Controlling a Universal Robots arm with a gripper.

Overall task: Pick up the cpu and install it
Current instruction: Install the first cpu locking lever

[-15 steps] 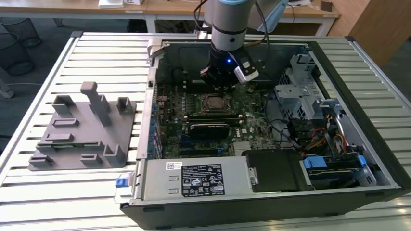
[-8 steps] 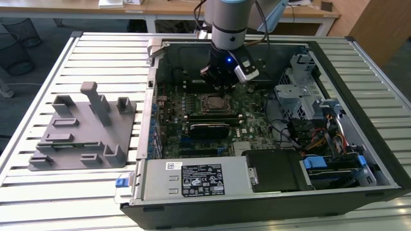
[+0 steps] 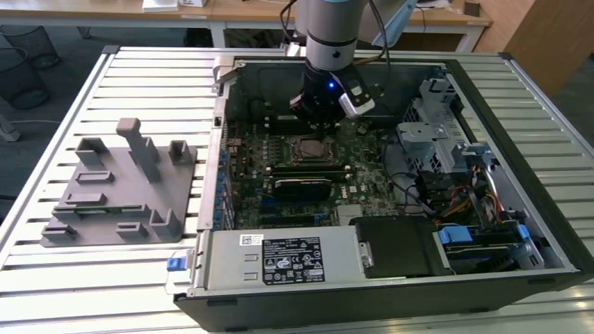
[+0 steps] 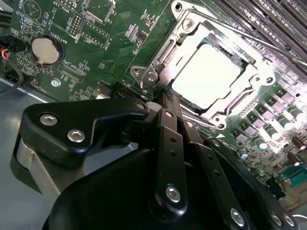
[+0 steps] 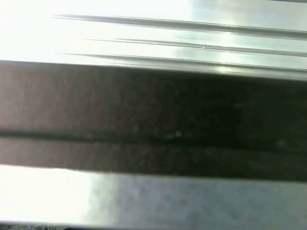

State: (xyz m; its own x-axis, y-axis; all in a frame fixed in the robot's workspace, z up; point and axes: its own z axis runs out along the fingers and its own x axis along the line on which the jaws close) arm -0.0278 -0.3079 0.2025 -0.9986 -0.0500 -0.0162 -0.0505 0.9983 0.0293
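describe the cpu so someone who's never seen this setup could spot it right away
Find the open computer case on the slatted table, then the green motherboard inside it. Below the gripper sits a metal socket frame, and the cpu lies in it: a flat pale silver square, unlike the dark chips around it.

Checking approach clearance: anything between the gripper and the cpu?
Nothing visible. In the second wrist view the gripper sits at the socket's edge, and the cpu lies uncovered in the socket.
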